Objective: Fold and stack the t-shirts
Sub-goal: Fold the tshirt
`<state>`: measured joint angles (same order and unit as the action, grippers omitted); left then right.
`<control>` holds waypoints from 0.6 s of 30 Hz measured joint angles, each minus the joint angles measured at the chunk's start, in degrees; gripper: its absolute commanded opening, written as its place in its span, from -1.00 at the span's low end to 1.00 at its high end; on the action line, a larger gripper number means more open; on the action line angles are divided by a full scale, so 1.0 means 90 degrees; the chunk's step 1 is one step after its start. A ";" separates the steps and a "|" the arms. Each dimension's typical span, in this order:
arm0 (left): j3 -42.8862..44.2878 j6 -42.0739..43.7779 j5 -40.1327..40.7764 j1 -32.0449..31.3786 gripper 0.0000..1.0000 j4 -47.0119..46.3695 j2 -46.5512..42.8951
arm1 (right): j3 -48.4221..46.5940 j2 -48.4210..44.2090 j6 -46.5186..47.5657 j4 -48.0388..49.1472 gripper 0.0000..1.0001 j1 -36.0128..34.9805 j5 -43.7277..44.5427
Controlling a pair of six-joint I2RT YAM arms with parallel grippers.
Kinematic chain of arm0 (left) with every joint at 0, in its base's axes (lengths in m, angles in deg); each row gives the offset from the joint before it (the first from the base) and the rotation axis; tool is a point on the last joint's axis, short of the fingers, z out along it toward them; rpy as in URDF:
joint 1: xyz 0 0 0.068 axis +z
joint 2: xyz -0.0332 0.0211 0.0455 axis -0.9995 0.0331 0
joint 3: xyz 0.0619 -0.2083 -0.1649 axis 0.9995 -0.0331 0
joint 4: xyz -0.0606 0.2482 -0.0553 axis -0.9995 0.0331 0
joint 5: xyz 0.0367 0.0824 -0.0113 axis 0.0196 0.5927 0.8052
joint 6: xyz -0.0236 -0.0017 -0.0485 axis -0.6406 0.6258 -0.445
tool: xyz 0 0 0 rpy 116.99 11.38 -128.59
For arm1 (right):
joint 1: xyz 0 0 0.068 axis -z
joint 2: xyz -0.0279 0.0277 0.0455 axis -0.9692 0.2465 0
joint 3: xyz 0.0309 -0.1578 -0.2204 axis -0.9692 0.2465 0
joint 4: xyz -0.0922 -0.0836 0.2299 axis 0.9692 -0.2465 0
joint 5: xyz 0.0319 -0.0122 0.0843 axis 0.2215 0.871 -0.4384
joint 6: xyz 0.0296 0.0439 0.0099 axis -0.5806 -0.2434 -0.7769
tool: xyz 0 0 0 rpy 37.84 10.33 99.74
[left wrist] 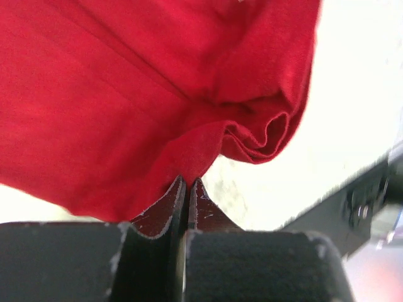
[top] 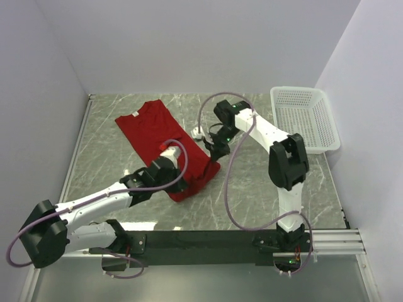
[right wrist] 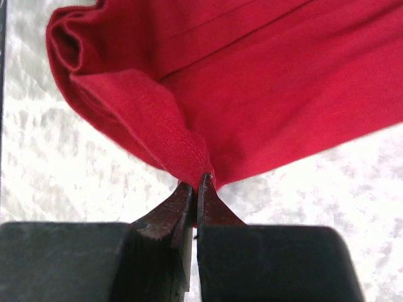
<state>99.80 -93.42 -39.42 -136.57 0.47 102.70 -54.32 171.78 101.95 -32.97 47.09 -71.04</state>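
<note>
Red t-shirt [top: 151, 129] lying diagonally on the marble bench [top: 271, 189], near end bunched between left hand [top: 181, 182] and right hand [top: 217, 150]. Left wrist: clenched on a cloth fold. Right wrist: same deal, pinching a stitched hem.

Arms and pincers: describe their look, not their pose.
Left arm and right arm: white shells, black joints, each trailing a looping mauve cable. Left pincer and right pincer: black blocks, scuffed dark red-brown fingers tapering to points.

No writing can be read.
The white neck tag [top: 134, 115] on the t-shirt [top: 151, 135] is too small to read.
</note>
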 measured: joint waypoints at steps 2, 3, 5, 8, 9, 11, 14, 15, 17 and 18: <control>0.0005 -0.0068 -0.0039 0.0447 -0.99 0.0002 -0.0032 | -0.0726 0.0432 -0.0294 -0.0160 -1.00 0.0002 -0.0104; 0.0012 -0.0092 -0.0080 0.0675 -0.99 0.0015 -0.0041 | -0.1112 0.0670 -0.0469 -0.0187 -1.00 0.0002 -0.0151; 0.0063 -0.0124 -0.0124 0.1129 -0.99 0.0046 -0.0046 | -0.1909 0.1146 -0.0872 -0.0321 -1.00 -0.0002 -0.0240; 0.0257 -0.0121 -0.0231 0.1819 -0.99 0.0153 -0.0032 | -0.2829 0.1700 -0.1508 -0.0289 -1.00 -0.0041 -0.0260; 0.0359 -0.0117 -0.0267 0.2047 -0.99 0.0172 0.0010 | -0.3014 0.1819 -0.1739 -0.0204 -1.00 -0.0053 -0.0248; 0.0576 -0.0112 -0.0323 0.2395 -0.99 0.0172 0.0146 | -0.3094 0.1914 -0.2203 0.0000 -1.00 -0.0090 -0.0185; 0.0865 -0.0073 -0.0425 0.2868 -0.99 0.0165 0.0423 | -0.3157 0.2006 -0.2856 0.0262 -1.00 -0.0197 -0.0056; 0.0925 -0.0061 -0.0454 0.2977 -0.99 0.0168 0.0508 | -0.3208 0.2047 -0.3060 0.0396 -1.00 -0.0236 -0.0019; 0.1001 -0.0041 -0.0498 0.3152 -0.99 0.0170 0.0668 | -0.3313 0.2147 -0.3538 0.0697 -1.00 -0.0284 0.0090; 0.1005 -0.0034 -0.0544 0.3237 -0.99 0.0172 0.0729 | -0.3383 0.2210 -0.3747 0.0840 -1.00 -0.0311 0.0112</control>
<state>108.85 -93.73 -44.32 -107.43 2.02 109.26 -84.77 191.67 68.23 -25.41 44.29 -70.04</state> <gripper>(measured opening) 0.050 0.042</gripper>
